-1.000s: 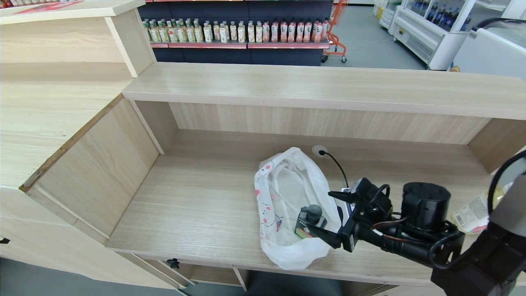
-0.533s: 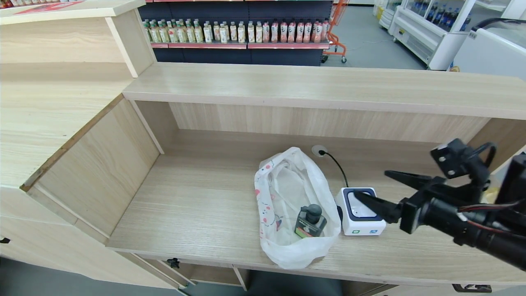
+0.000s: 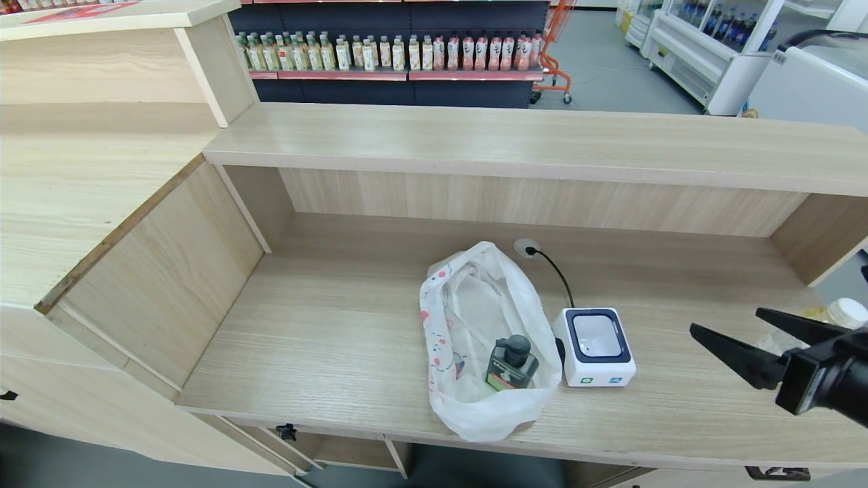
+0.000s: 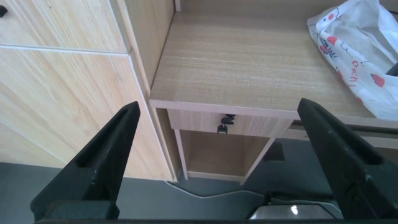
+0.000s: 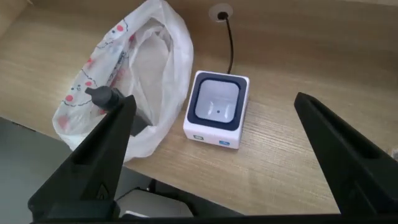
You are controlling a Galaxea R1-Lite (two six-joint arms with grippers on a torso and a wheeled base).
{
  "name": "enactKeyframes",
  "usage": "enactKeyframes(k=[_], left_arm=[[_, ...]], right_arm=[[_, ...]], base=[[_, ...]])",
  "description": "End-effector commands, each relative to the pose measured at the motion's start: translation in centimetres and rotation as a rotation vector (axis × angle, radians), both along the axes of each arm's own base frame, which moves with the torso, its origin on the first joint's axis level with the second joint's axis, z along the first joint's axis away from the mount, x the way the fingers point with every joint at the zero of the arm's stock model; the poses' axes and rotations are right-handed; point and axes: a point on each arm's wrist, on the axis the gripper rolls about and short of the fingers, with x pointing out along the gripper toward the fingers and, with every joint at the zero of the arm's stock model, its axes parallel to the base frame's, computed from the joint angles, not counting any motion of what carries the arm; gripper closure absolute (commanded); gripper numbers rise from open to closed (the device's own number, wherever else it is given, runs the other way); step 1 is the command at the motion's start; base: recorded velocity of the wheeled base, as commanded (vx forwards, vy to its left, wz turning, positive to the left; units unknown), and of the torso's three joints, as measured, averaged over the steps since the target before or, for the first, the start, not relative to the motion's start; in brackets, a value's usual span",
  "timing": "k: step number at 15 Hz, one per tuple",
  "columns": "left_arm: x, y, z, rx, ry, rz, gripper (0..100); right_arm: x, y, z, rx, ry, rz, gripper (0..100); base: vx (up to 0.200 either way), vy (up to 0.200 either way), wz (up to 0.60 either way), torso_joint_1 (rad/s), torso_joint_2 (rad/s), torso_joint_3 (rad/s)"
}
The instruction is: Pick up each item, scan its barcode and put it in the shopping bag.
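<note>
Now we see our right tool hanging wide open and empty over the right end of the tabletop, apart from the scanner. The scanner sits just beside the bag, which lies open on the tabletop with a dark bottle inside at its near end. A second bottle with a pale cap shows just behind the right tool. Our left tool is spread wide too, holding nothing, high in front of the tabletop's near edge.
</note>
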Motion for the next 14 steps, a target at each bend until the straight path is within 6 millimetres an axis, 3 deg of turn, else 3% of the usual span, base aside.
enactKeyframes(k=[1,3,6,14], left_arm=[[0.0,0.0,0.0,0.0,0.0,0.0,0],[0.0,0.0,0.0,-0.002,0.0,0.0,0],[0.0,0.0,0.0,0.006,-0.001,0.002,0],[0.0,0.0,0.0,-0.002,0.0,0.002,0]], right_arm=[[-1.1,-0.2,-0.1,0.004,-0.021,-0.005,0],[-1.2,-0.3,0.0,0.004,-0.026,-0.015,0],[-1.2,-0.7,0.2,0.003,-0.029,-0.048,0],[-5.5,-1.3,2.8,0.106,0.173,-0.118,0]], base=[[0.0,0.0,0.0,0.0,0.0,0.0],[0.0,0.0,0.0,0.0,0.0,0.0],[0.0,-0.2,0.0,0.001,0.0,0.001],[0.0,-0.2,0.0,0.002,0.0,0.003]])
